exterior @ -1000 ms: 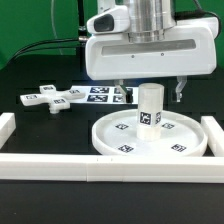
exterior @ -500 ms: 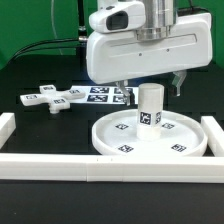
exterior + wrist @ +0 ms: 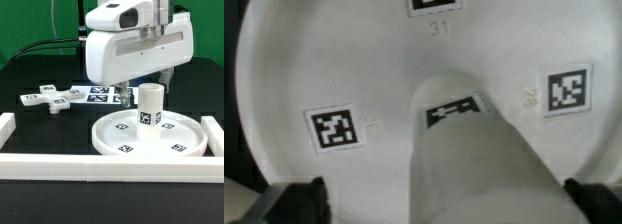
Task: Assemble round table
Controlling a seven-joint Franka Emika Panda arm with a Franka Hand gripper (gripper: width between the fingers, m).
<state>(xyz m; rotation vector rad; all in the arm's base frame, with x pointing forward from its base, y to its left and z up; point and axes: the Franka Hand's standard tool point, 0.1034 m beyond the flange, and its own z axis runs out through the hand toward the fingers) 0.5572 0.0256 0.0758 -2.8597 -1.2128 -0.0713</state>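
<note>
The large white round disc (image 3: 150, 135) lies flat on the black table, tags on its face. The short white cylinder leg (image 3: 150, 106) stands upright at its middle. The cross-shaped base (image 3: 52, 98) lies apart on the exterior view's left. My gripper (image 3: 146, 86) hangs around the leg's top, open and empty, one finger on each side and clear of it. In the wrist view the leg (image 3: 473, 160) rises between my dark fingertips (image 3: 303, 202) above the disc (image 3: 331, 60).
The marker board (image 3: 104, 94) lies behind the disc, next to the base. Long white border bars run along the front (image 3: 100, 165), the exterior view's left (image 3: 6, 125) and right (image 3: 213, 135), close to the disc's rim.
My gripper has stayed around the leg's upper part. The leg, disc and base have not moved.
</note>
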